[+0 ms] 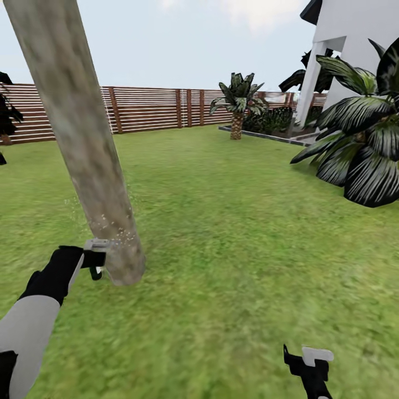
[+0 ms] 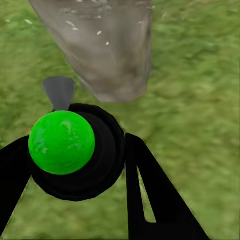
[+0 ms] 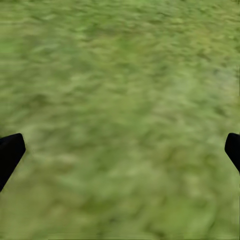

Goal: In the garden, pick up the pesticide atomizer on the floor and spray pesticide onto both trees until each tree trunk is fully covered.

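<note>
Green lawn (image 1: 233, 233) spreads across the garden to a brown slatted wooden fence (image 1: 149, 108), with a white house (image 1: 349, 50) at the far right, a short palm (image 1: 238, 102) before the fence and a big dark-leaved plant (image 1: 363, 138) close on the right. Leaning up out of the grass at the left of the head view is a thick, pale grey-beige mottled tree trunk (image 1: 83, 138), its foot planted in the lawn and small pale specks scattered over its lower part and in the air just beside it. The left gripper (image 1: 97, 259) is held low, right at the base of that trunk, and its black fingers (image 2: 150, 195) are closed around the pesticide atomizer (image 2: 75, 152). In the left wrist view the bottle shows as a round black body topped by a bright green ball, with a grey nozzle pointing at the trunk's foot (image 2: 107, 55), which lies just beyond it; whether the nozzle touches the bark cannot be told. In the head view a pale grey part at the hand meets the trunk's edge. The right gripper (image 1: 310, 360) hangs low at the lower right, well apart from the tree, over bare grass. Its black fingertips (image 3: 10, 152) sit at opposite edges of the right wrist view, spread wide with nothing but blurred lawn (image 3: 120, 110) between them.
</note>
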Robot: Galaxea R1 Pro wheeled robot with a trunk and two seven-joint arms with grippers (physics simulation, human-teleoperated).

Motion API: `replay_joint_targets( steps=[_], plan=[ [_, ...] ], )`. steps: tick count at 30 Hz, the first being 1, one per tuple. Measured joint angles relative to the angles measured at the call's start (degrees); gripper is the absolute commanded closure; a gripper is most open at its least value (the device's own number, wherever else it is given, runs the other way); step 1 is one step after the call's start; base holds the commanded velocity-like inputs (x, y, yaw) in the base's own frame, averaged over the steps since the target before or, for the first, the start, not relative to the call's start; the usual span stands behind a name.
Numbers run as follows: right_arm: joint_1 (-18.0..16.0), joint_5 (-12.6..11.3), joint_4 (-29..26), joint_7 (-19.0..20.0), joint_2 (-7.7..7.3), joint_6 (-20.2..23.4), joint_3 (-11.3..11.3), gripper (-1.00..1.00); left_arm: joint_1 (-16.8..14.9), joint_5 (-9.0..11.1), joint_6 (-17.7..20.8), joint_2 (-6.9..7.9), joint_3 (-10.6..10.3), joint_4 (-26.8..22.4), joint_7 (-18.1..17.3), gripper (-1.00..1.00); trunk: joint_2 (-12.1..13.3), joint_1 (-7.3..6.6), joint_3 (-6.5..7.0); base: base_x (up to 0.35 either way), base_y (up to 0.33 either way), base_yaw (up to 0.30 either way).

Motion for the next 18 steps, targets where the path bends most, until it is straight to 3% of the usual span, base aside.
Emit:
replay_joint_targets(
  steps=[6,14,18],
  plan=[
    [0.0,0.0,0.0,0.0,-0.05,0.0,0.0,-1.0,0.0,-1.3,0.0,-0.25,0.0,0.1,0.1,1.0,0.0,0.0,0.0,0.306,-0.084,0.025],
    [0.0,0.0,0.0,0.0,0.01,0.0,0.0,-1.0,0.0,-1.4,0.6,-0.29,0.2,-0.1,0.1,1.0,0.0,0.0,0.0,0.062,-0.256,0.0],
    [0.0,0.0,0.0,0.0,0.02,0.0,0.0,-1.0,0.0,-1.3,2.5,-0.35,0.1,-2.9,0.1,1.0,0.0,0.0,0.0,0.219,-0.2,0.0]
  ],
)
